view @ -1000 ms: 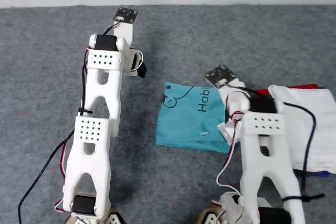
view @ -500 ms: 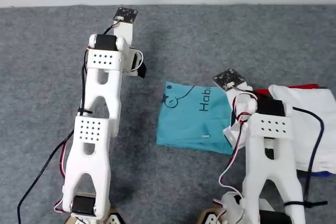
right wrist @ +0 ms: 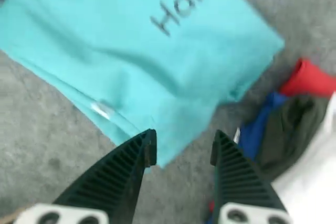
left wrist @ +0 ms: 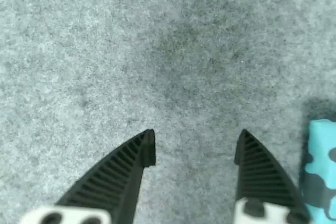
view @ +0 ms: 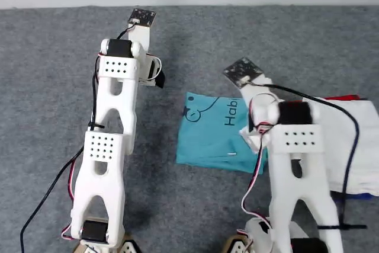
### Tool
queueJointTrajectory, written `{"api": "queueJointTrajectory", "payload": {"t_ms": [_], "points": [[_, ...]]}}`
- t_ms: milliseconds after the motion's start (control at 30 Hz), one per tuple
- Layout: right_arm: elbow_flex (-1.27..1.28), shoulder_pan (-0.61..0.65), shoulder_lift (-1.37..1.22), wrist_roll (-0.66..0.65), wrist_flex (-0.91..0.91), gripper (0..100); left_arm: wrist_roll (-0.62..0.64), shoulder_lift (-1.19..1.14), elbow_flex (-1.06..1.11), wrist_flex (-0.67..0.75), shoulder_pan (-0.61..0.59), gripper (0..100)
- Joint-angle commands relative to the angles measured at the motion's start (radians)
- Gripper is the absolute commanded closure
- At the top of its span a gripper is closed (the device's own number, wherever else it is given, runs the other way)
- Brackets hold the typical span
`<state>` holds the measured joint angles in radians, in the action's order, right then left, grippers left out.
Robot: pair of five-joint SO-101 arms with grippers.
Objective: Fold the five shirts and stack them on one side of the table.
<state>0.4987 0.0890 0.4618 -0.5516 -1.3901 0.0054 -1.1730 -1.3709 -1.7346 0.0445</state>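
Teal shirt (view: 212,135): soft knit, folded to flat rectangle, dark lettering; lies under right gripper (right wrist: 181,148), folded edge below its tips. Ribbed black jaws moderately parted, empty. Just beside gripper, rumpled pile: white shirt (view: 350,140), red shirt (right wrist: 307,80), blue shirt (right wrist: 260,127), dark green shirt (right wrist: 287,121). Left gripper (left wrist: 196,137) spread wide, empty, over fuzzy grey table (view: 59,87).

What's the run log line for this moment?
left hand: open, over gray table | right hand: open, over teal shirt edge | shirt pile: table's right side
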Motion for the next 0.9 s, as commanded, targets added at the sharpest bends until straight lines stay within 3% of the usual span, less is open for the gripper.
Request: {"api": "queueJointTrajectory", "payload": {"t_ms": [0, 467, 667, 867], "points": [[0.074, 0.016, -0.024, 0.02, 0.096, 81.6, 0.006, 0.015, 0.007, -0.02, -0.006, 75], [0.385, -0.165, -0.036, -0.129, 0.372, 81.6, 0.003, 0.015, 0.035, -0.018, -0.006, 75], [0.31, -0.162, 0.073, -0.109, 0.249, 81.3, 0.003, 0.017, 0.035, -0.018, -0.008, 75], [0.203, -0.162, 0.197, 0.006, 0.14, 81.1, 0.003, 0.017, 0.035, -0.02, -0.006, 75]]}}
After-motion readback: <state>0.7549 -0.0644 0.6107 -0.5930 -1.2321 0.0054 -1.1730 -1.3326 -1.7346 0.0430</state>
